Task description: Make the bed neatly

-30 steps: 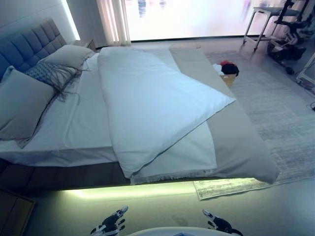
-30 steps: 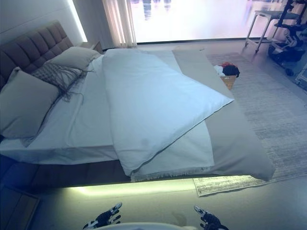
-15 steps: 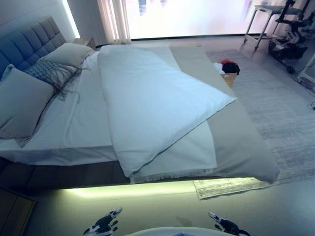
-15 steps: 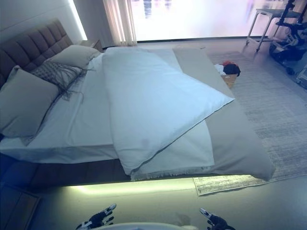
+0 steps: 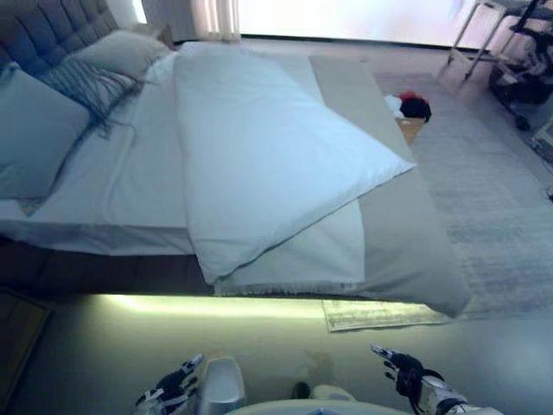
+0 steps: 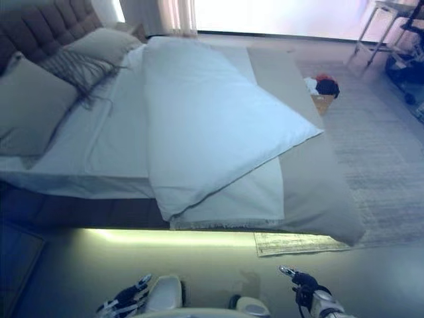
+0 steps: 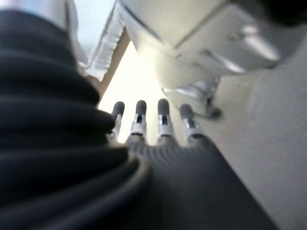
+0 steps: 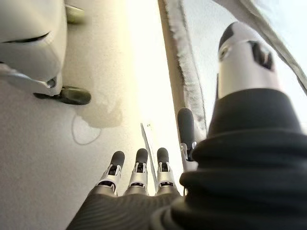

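The bed (image 5: 121, 285) lies across the view, its tufted headboard (image 5: 39, 35) at the upper left. A white duvet (image 5: 259, 147) lies folded back askew over the middle, one corner pointing right and another hanging over the near edge. A grey throw (image 5: 406, 233) covers the foot end. Grey pillows (image 5: 34, 130) and a fringed cushion (image 5: 82, 82) rest by the headboard. My left hand (image 5: 170, 393) and right hand (image 5: 404, 372) hang well above the floor, in front of the bed, fingers straight, holding nothing.
A basket with red and dark clothes (image 5: 410, 112) stands beyond the bed on a grey rug (image 5: 492, 190). A corner of the rug pokes out under the bed's near corner. A metal stand (image 5: 471, 35) and equipment occupy the far right.
The camera has tilted down and come closer to the bed. Both hands show a little higher and more fully at the bottom edge; the bedding has not moved.
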